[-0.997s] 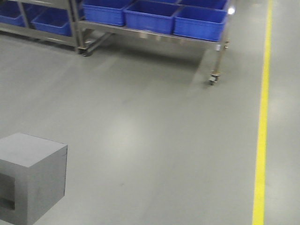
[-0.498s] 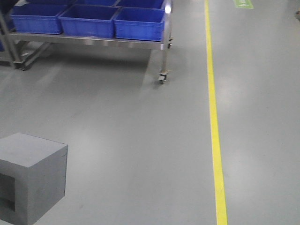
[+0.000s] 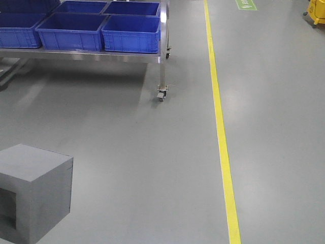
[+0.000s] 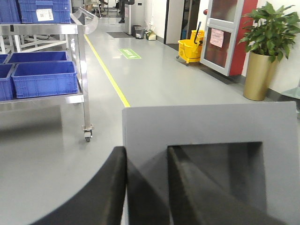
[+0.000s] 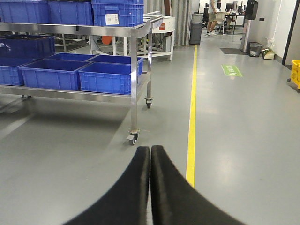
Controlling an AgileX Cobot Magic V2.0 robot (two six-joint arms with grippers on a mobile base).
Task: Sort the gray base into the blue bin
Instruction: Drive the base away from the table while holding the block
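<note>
Left claw [image 4: 146, 161] is clamped on the gray base [image 4: 211, 124]: one finger outside a side wall, the other inside the recess, with the border pinched between them. Right claw [image 5: 150, 157] is pressed closed with nothing in it. Step, as I read it: transport, base in hand, drop-off pending. The blue bin [image 5: 105, 82] sits ahead and to the left of both claws, well apart, on the lower shelf of the steel cart [image 5: 134, 84]. Next move calls for closing that gap, getting the base above the rim, then releasing. Unclear: how deep the grip goes, the base's underside (cut off), which bin in the row is the target, and the bin interiors (mostly hidden).
</note>
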